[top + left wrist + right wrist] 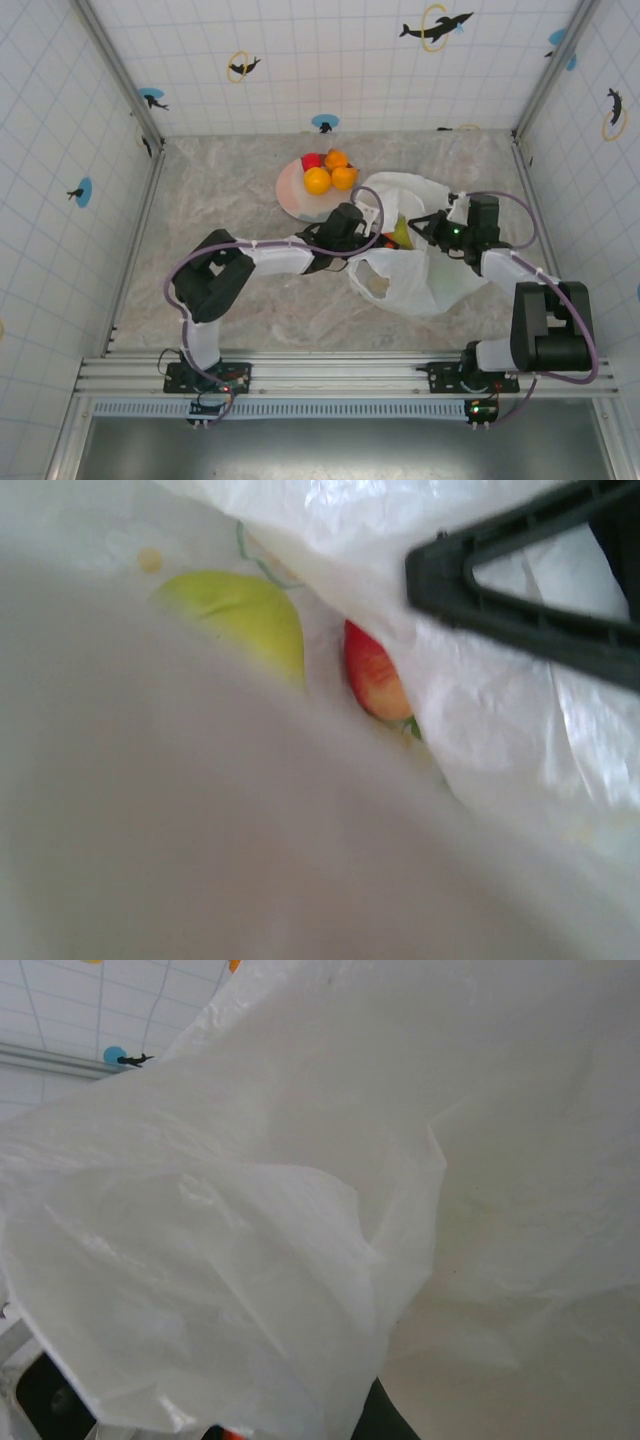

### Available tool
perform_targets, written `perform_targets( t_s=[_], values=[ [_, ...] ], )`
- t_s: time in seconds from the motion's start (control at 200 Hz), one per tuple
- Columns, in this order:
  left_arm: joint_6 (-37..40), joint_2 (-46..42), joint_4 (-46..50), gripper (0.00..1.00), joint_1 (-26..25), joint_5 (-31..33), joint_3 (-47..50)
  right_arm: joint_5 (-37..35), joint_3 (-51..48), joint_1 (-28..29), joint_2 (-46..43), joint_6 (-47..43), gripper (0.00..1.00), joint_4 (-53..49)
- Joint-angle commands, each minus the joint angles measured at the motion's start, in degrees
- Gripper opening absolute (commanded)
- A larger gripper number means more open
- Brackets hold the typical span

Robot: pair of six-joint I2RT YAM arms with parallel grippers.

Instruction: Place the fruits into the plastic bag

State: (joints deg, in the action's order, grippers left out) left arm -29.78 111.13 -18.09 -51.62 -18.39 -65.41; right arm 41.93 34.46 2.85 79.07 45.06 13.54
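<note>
Bag [425,280]: limp, slippery film; right end effector [427,228] clenched on its rim. Left end effector [372,236] at the mouth, grip half open. Fruits [318,181] beyond it on plate [288,195]: light, glossy; pinch across middle.

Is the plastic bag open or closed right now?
Open: the plastic bag gapes at the top; a yellow-green fruit and a red fruit show inside.

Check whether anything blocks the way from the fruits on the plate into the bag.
Only the left gripper, sitting at the mouth of the bag beside the plate. The fruits otherwise have an open path; the right gripper holds the rim up.
</note>
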Motion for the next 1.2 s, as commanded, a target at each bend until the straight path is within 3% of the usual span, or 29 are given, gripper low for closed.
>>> perform_targets(
  t_s=[0.0, 0.16, 0.52, 0.921, 1.196],
  values=[
    [-2.3, 3.0, -2.2, 0.60, -0.1, 3.2, -3.3, 0.1, 0.7, 0.9, -1.5, 0.6, 0.00, 1.8],
    [-4.9, 7.4, -3.1, 0.61, 0.0, 8.3, -6.6, 0.1, 1.5, 1.2, -2.2, 1.0, 0.00, 1.6],
    [-10.3, 13.3, -6.5, 0.67, -1.3, 4.7, -9.7, 0.4, 2.7, 0.8, -0.7, 0.7, 0.00, 1.7],
    [-5.6, 6.9, -6.8, 0.86, -1.5, -1.7, -4.1, 1.0, 1.4, -0.9, -0.3, 0.5, 0.00, 2.4],
    [0.9, -0.2, -3.3, 0.91, -1.5, -0.9, 1.6, 1.2, 0.7, -1.5, -0.2, 0.2, 0.00, 2.5]
  ],
)
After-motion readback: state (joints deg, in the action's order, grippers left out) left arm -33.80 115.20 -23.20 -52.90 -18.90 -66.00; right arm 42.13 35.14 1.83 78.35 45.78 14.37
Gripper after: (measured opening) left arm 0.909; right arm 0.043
